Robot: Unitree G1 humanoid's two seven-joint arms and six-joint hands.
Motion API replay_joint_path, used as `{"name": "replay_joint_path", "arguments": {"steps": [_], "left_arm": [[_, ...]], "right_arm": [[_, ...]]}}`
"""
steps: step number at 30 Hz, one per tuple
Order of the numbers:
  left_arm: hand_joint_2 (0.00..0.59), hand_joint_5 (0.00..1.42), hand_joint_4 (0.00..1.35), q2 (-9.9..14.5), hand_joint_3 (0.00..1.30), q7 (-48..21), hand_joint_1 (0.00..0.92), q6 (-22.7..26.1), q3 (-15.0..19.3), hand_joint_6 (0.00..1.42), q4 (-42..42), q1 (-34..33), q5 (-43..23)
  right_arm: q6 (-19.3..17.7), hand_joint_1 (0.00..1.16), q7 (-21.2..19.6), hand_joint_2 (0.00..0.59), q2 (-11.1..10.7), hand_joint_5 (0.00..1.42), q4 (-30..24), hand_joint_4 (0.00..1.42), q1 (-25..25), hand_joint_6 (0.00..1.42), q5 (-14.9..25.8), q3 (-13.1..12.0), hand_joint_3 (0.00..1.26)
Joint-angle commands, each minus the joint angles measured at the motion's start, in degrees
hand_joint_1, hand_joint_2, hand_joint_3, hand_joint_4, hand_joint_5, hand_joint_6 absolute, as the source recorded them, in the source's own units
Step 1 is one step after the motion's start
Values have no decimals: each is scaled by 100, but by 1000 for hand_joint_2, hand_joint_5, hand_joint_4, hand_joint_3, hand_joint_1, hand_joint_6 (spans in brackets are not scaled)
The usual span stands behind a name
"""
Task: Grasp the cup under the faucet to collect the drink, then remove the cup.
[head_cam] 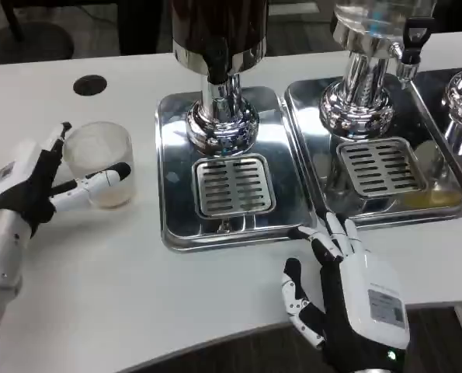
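Note:
A clear cup [100, 159] stands on the white table, left of the left steel tray [176, 167]. My left hand [29, 190] is around it: the thumb lies across the cup's near wall and the fingers [56, 144] touch its far left side. The dark dispenser's faucet [215, 66] hangs above the slotted grate [232, 185], which is bare. My right hand [347, 291] lies near the table's front edge, just below the tray's front right corner, with its fingers apart and holding nothing.
A second tray [308, 105] with its own grate and a clear dispenser [363, 85] stands to the right; yellowish liquid pools near its front right. A black round hole [89, 85] sits in the table at the back left.

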Motion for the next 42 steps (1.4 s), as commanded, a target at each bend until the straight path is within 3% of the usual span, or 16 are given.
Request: {"name": "replay_joint_path", "arguments": {"steps": [1,17,18,23,33,42], "left_arm": [[71,199,63,-38,57,8,193,29,-105,250,59,-136,28],[121,279,157,-91,134,383,232,-384,-27,350,77,1,-95],[149,338,215,-97,191,407,254,-400,-15,397,82,6,-106],[173,492,341,-105,311,559,299,-517,11,591,84,35,-118],[194,709,498,-69,432,753,307,-636,70,837,88,114,-114],[198,755,503,-55,440,900,326,-757,142,872,65,161,-165]], "right_arm": [[-142,543,43,536,6,74,-51,99,16,233,101,-41,375],[-182,539,94,530,-4,75,-53,105,65,246,253,-140,375],[-187,538,97,530,-8,75,-54,106,67,247,257,-143,375],[-225,535,126,525,-19,75,-75,108,75,248,284,-159,375],[-372,524,209,515,-53,85,-90,109,66,262,327,-220,375],[-483,493,251,517,-59,86,-57,119,56,252,349,-266,366]]}}
